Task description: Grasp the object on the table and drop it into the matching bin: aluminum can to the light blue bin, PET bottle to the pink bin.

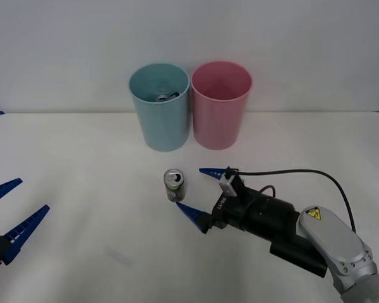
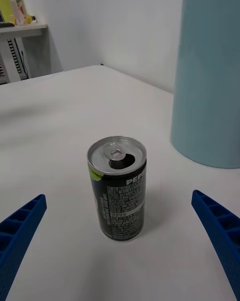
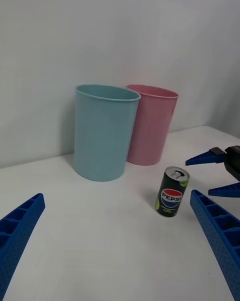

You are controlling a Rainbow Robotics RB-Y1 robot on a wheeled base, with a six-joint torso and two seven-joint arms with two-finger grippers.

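The aluminum can (image 1: pixel 174 185) stands upright on the table (image 1: pixel 82 164), in front of the light blue bin (image 1: pixel 160 107) and well apart from it. The light blue bin and the pink bin (image 1: pixel 220 105) stand side by side at the far edge of the table, just beside each other, the blue one on the robot's left.

The right gripper (image 1: pixel 198 191) lies low over the table just beside the can, its jaws spread wide and its two blue fingers (image 1: pixel 191 213) reaching toward the can without touching it (one fingertip is beyond the can's far side, the other on its near side).

The left gripper (image 1: pixel 9 218) hangs at the left edge of the table, well apart from the can, jaws also wide and holding nothing.

The front view looks down into the bins and shows another can (image 1: pixel 165 96) lying inside the light blue one.

The right wrist view gives the can's (image 2: pixel 118 188) opened pull-tab top, dark printed side and green-yellow mark, with the blue bin's wall (image 2: pixel 209 76) behind.

The left wrist view shows the logo side of the can (image 3: pixel 172 198), both bins (image 3: pixel 104 131) in profile, and the right gripper's tips (image 3: pixel 210 173) near the can.
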